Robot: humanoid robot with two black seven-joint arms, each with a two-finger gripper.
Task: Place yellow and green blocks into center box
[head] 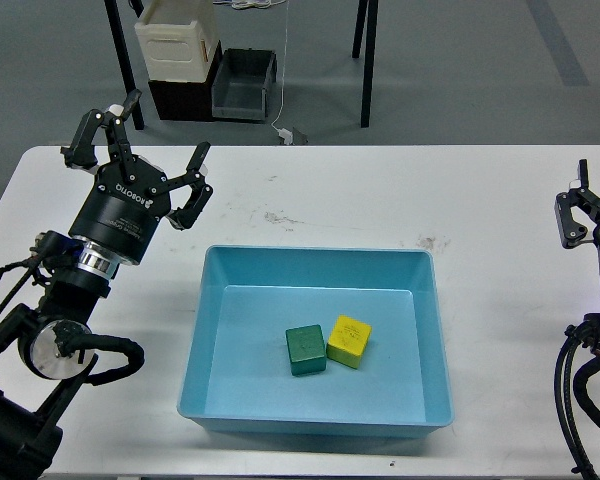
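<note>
Green block (305,350) and yellow block (348,342) both sit touching inside blue center box (208,330); task looks done. Left gripper (150,140) spread wide, empty, above table (380,190). Right gripper (580,215) at frame edge, opening unclear.

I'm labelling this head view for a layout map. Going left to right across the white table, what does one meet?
Left end effector, open, over the table's left side → left wall of the light-blue plastic tray → dark green cube → bright yellow cube, touching it → right end effector at the right edge.
</note>
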